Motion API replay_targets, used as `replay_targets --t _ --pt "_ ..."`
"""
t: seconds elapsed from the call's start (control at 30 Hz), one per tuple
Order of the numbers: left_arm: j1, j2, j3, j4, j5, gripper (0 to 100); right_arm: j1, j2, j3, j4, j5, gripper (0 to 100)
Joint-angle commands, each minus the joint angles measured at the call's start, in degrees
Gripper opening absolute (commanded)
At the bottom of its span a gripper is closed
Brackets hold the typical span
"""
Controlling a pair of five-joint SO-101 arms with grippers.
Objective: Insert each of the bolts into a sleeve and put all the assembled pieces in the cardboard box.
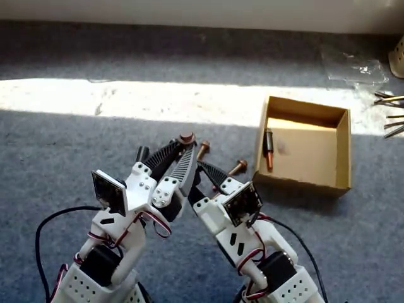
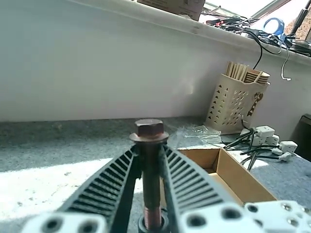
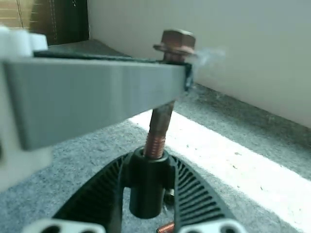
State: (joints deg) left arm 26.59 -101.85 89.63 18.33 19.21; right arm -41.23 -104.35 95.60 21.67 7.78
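Observation:
My left gripper [image 1: 183,147] [image 2: 149,145] is shut on a copper bolt [image 1: 186,137] [image 2: 150,170], held upright with its hex head above the fingers. The bolt's threaded end sits in the mouth of a black sleeve [image 3: 145,187] [image 2: 150,225], on which my right gripper [image 1: 201,166] [image 3: 148,164] is shut just below. The bolt [image 3: 164,116] rises from the sleeve past the left gripper's finger [image 3: 97,92]. To the right stands the cardboard box [image 1: 341,148] [image 2: 233,177] with one assembled piece [image 1: 268,150] inside.
Two loose bolts [image 1: 202,149] [image 1: 238,167] lie on the grey carpet between the grippers and the box. A spare black sleeve [image 1: 142,153] stands left of the left gripper. A clear bag [image 1: 353,64] and a basket of sticks [image 2: 235,99] sit far right.

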Motion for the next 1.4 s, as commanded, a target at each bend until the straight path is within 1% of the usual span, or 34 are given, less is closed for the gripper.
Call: replay_targets --t 0.0,0.1,0.33,0.47,0.77,0.83,0.97,1.03,1.1,1.27,1.37 --pt "0.7 0.0 -0.1 -0.5 0.0 1 0.6 -0.9 5.8 -0.5 -0.4 0.5" --pt "0.5 0.0 -0.3 1.3 -0.1 1 0.6 -0.9 5.8 -0.5 -0.4 0.5" --pt "0.4 0.0 -3.6 13.9 -0.1 1 2.3 -0.9 5.7 -0.5 -0.4 0.5" --pt "0.4 0.0 -5.4 17.5 -0.1 1 2.3 -0.9 5.7 -0.5 -0.4 0.5" --pt "0.4 0.0 -5.8 16.4 -0.2 1 2.1 -0.9 5.7 -0.5 -0.4 0.5" --pt "0.3 0.0 -5.8 15.7 -0.2 6 2.1 -0.9 5.7 -0.5 -0.4 0.5" --pt "0.3 0.0 -5.6 15.9 0.1 21 2.1 -0.9 5.7 -0.5 -0.4 0.5" --pt "0.3 0.0 -5.6 15.9 0.2 26 2.1 -0.9 5.7 -0.5 -0.4 0.5" --pt "0.3 0.0 -5.6 15.6 0.2 28 2.1 -0.9 5.7 -0.5 -0.4 0.5" --pt "0.3 0.0 -6.2 15.5 0.2 28 2.1 -0.9 5.7 -0.5 -0.4 0.5" --pt "-0.5 0.0 -7.2 13.3 0.2 28 2.1 -0.9 5.7 -0.5 -0.4 0.5"
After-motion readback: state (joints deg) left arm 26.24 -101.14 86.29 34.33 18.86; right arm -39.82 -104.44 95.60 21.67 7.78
